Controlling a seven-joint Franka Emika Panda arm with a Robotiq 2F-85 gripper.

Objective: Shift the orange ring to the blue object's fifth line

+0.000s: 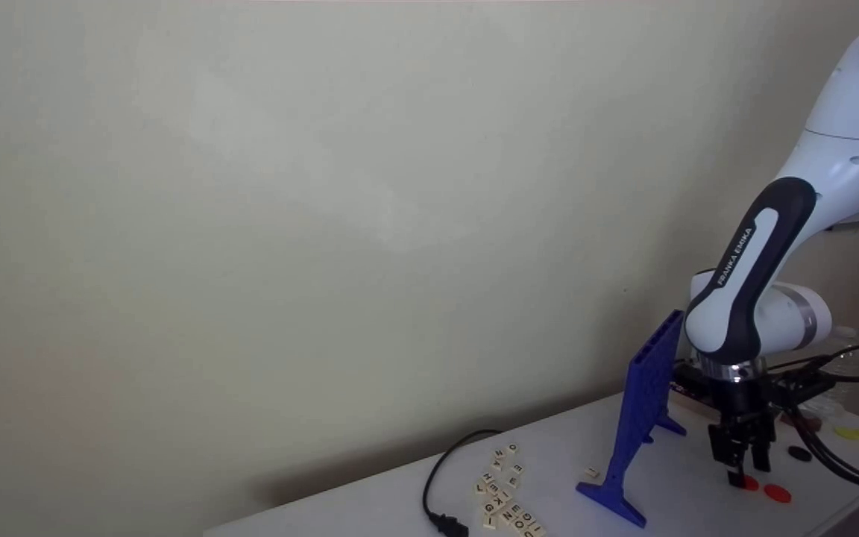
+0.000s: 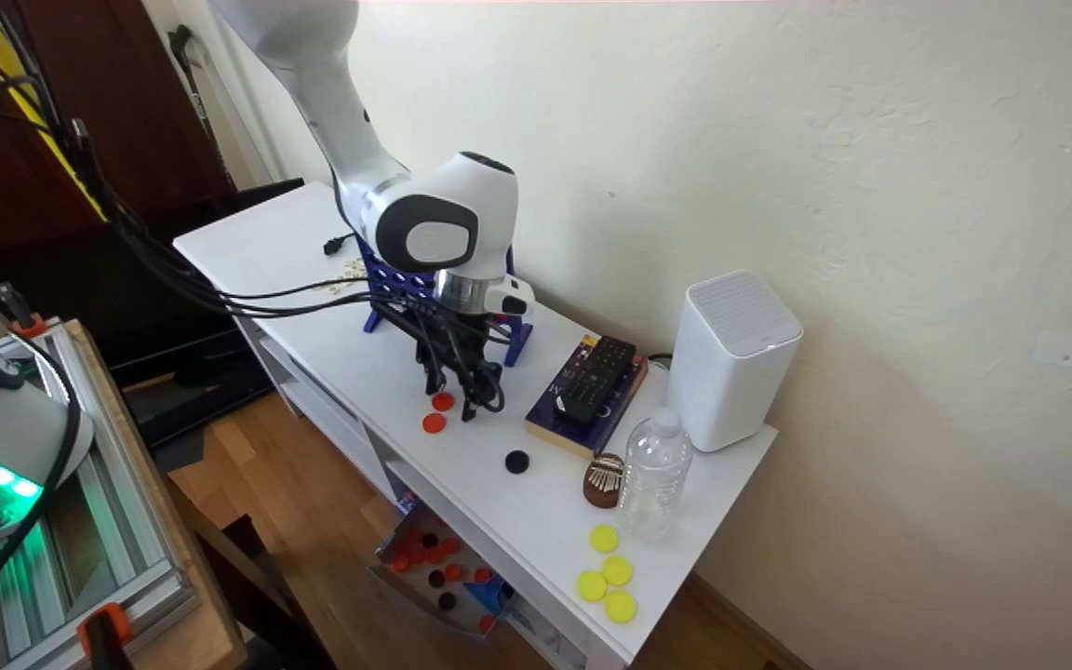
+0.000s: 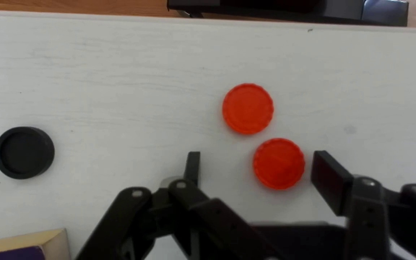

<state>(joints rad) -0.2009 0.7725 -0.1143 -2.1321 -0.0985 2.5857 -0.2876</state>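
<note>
Wrist view: gripper (image 3: pixel 255 159) stood spread, one orange disc (image 3: pixel 279 163) in its gap, second orange disc (image 3: pixel 247 108) just beside; blue stand (image 1: pixel 643 395) was nearby in both exterior views.

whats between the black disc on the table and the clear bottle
In an exterior view, a small brown thumb piano lies between the black disc and the clear bottle.
</note>
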